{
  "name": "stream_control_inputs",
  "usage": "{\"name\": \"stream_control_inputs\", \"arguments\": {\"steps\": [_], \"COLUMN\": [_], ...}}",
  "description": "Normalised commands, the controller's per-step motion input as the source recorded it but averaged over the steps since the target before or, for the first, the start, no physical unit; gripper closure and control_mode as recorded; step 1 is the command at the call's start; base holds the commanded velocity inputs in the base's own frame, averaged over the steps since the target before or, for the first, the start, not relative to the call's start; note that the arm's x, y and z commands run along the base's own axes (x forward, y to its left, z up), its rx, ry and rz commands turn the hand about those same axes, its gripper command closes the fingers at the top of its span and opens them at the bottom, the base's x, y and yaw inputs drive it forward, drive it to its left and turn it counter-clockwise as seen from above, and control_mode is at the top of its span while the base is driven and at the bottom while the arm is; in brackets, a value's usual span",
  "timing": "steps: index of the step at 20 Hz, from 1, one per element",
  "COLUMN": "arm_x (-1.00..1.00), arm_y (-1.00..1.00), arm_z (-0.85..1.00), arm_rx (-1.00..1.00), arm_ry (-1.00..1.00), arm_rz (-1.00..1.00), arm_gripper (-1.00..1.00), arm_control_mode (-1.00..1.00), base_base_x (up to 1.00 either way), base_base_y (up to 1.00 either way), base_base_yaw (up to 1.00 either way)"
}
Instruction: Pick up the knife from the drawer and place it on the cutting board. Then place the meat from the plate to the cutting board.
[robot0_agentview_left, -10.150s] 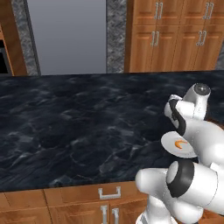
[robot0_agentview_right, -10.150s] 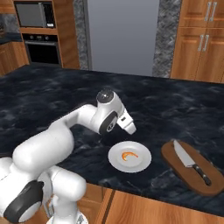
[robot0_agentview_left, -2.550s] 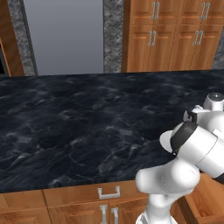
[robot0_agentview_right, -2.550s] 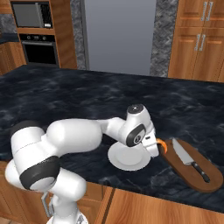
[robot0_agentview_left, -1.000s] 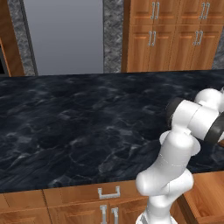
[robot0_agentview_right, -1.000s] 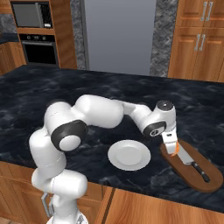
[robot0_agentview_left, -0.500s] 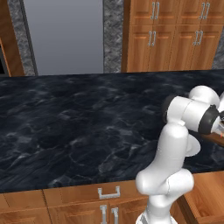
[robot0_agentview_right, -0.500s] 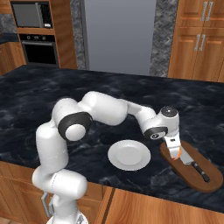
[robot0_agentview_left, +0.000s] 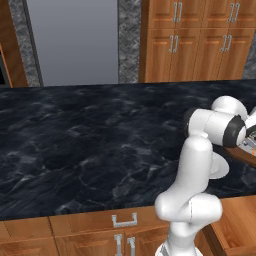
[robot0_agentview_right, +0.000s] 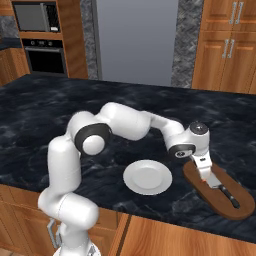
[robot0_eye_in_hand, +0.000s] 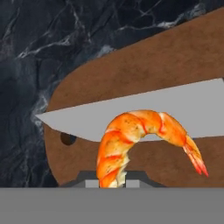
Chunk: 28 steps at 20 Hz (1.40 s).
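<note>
Gripper (robot0_agentview_right: 203, 175) is closed on the meat (robot0_eye_in_hand: 135, 142); the orange shrimp is pinched at its thick end between the fingertips, tail curling away to one side. It is held just over the cutting board (robot0_agentview_right: 218, 192), above the knife (robot0_agentview_right: 220, 186) blade near the tip. Contact with the blade cannot be told. The knife lies along the board, black handle at the far end from the gripper. The white plate (robot0_agentview_right: 147, 177) sits bare on the dark counter (robot0_agentview_right: 60, 115), just beside the board.
</note>
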Motion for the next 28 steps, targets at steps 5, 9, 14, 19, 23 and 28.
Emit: {"name": "stream_control_inputs", "arguments": {"steps": [5,9,14,19,23,28], "arm_x": [0.06,0.00,0.00,-0.15,-0.86,-1.00], "arm_y": [-0.02,0.00,0.03,0.16,0.53,0.84], "arm_z": [-0.16,0.02,0.15,0.28,0.21,0.01], "arm_rx": [0.00,0.00,0.00,0.00,-0.07,-0.20], "arm_ry": [0.00,0.00,0.00,0.00,0.01,0.00], "arm_rz": [0.06,0.00,0.00,-0.02,-0.03,0.00], "arm_gripper": [-1.00,-1.00,-1.00,-1.00,-1.00,-1.00], "arm_control_mode": [-1.00,-1.00,-1.00,-1.00,-1.00,-1.00], "base_base_x": [0.00,0.00,0.00,0.00,0.00,0.00], "base_base_y": [0.00,0.00,0.00,0.00,0.00,0.00], "base_base_yaw": [0.00,0.00,0.00,0.00,0.00,0.00]}}
